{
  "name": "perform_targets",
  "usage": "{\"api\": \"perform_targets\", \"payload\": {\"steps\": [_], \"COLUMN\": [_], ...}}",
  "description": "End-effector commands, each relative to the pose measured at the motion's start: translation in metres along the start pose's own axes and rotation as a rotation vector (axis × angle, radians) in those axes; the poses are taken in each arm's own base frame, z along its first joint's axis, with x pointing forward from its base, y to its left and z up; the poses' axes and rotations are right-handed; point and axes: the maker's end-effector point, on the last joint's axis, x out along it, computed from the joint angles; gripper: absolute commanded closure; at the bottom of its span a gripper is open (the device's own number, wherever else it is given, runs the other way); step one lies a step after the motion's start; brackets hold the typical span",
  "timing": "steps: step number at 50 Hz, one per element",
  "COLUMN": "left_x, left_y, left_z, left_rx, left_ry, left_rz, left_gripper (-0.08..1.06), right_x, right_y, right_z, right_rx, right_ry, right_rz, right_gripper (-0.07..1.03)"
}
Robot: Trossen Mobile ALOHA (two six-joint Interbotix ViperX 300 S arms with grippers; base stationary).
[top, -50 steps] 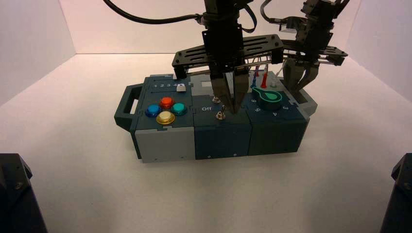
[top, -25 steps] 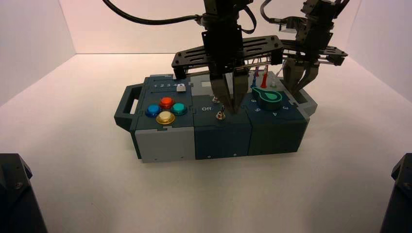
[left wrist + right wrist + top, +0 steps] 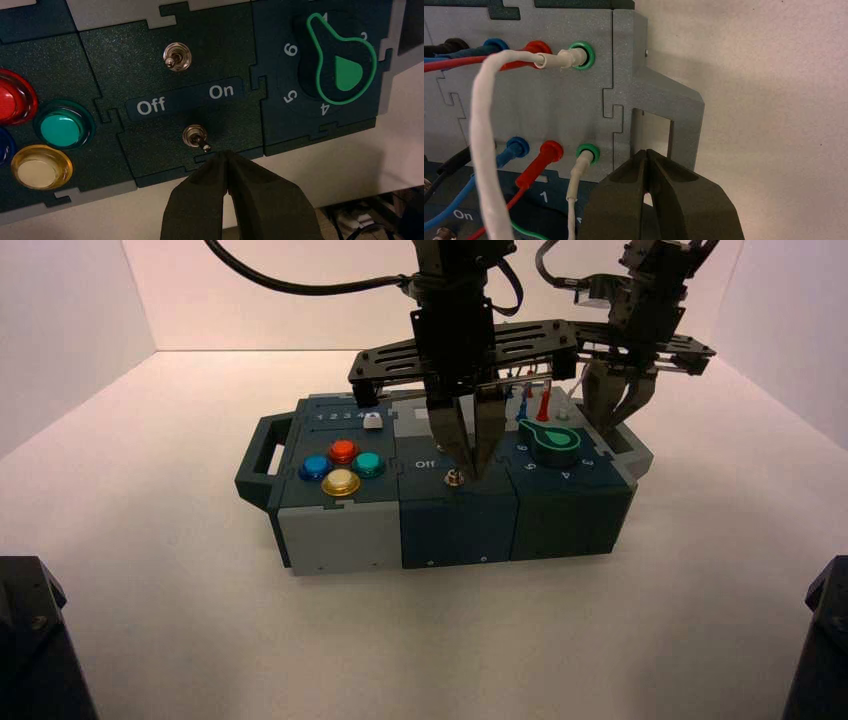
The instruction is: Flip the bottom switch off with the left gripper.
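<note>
The bottom switch (image 3: pixel 196 138) is a small silver toggle on the dark blue module, below the "Off / On" lettering. Its lever tip leans toward the "On" side. The top switch (image 3: pixel 176 56) leans toward "Off". My left gripper (image 3: pixel 226 154) is shut with nothing in it. Its joined fingertips sit right beside the bottom lever's tip on the "On" side. In the high view the left gripper (image 3: pixel 467 472) hangs over the middle module, tips by the bottom switch (image 3: pixel 455 478). My right gripper (image 3: pixel 645 152) is shut and empty by the box's grey handle (image 3: pixel 674 115).
The box (image 3: pixel 340 530) carries red (image 3: pixel 343 450), teal (image 3: pixel 368 463), blue (image 3: pixel 314 468) and yellow (image 3: pixel 340 482) buttons on its left. A green knob (image 3: pixel 340 60) sits right of the switches. Plugged wires (image 3: pixel 479 130) run along the rear right panel, near the right gripper (image 3: pixel 612 425).
My left gripper has shifted a little to the left, bringing its shut tips up against the bottom switch's lever. The right arm has not moved.
</note>
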Motion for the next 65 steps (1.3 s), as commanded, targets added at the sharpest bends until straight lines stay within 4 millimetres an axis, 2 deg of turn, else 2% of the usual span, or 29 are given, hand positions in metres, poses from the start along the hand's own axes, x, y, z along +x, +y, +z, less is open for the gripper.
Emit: {"api": "perform_targets", "payload": {"steps": [1,17,33,45,54,65], "left_x": [-0.012,-0.020,-0.018,-0.022,-0.021,-0.014], "left_y": [-0.005,0.003,0.003,-0.008,-0.019,-0.020], "left_z": [0.005,0.010,0.010,0.016,0.011,0.012], "left_rx": [0.000,-0.017,-0.014,-0.008,0.015,0.023], "left_ry": [-0.025,-0.040,-0.041,-0.057,-0.055,-0.045], "left_rz": [-0.031,-0.037,-0.034,-0.060,-0.071,-0.057], "left_gripper": [1.01,1.01,1.01,1.01,1.01,1.01], "right_x": [0.020,0.019,0.021,0.022,0.023,0.023], "right_y": [-0.005,-0.005,-0.005,-0.006,-0.006,-0.006], "right_z": [-0.010,-0.009,-0.010,-0.010,-0.011,-0.011], "right_rx": [-0.041,-0.042,-0.041,-0.039,-0.037,-0.040], "right_ry": [0.062,0.058,0.066,0.072,0.077,0.077], "right_rz": [-0.026,-0.025,-0.026,-0.026,-0.026,-0.027], "right_gripper": [0.99,0.99,0.99,0.99,0.99,0.99]}}
